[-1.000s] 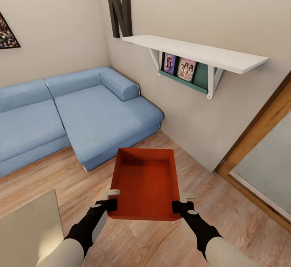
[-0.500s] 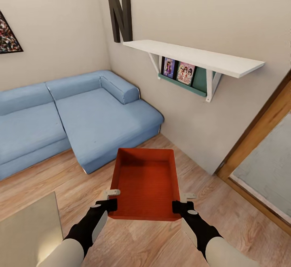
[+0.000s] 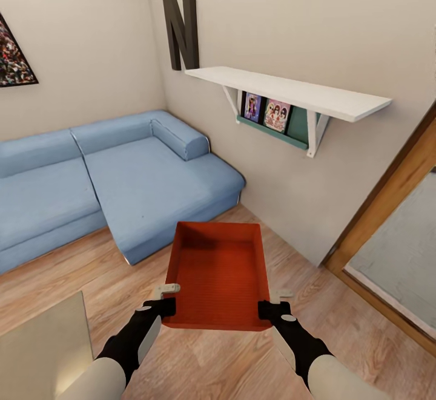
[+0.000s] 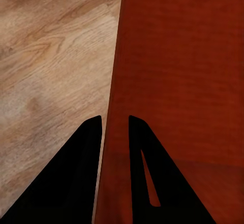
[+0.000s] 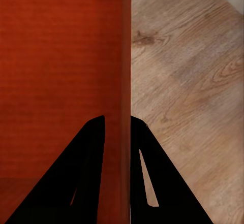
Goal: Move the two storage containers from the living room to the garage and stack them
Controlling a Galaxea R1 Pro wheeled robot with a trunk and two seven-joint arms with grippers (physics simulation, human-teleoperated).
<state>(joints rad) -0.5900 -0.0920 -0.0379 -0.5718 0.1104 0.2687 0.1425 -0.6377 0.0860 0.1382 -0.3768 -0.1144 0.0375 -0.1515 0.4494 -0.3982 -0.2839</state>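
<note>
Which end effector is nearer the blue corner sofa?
Left. The left end effector grips the orange-red plastic bin's wall on the side toward the blue corner sofa; the right end effector grips the opposite wall.

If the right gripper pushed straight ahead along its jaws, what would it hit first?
Nothing new, probably: the right gripper already straddles the storage container side wall, so it would slide along that wall; beyond lies wood floor.

A blue corner sofa [image 3: 121, 176], a white wall shelf [image 3: 290, 88] and a dark letter N [image 3: 181, 28].
</note>
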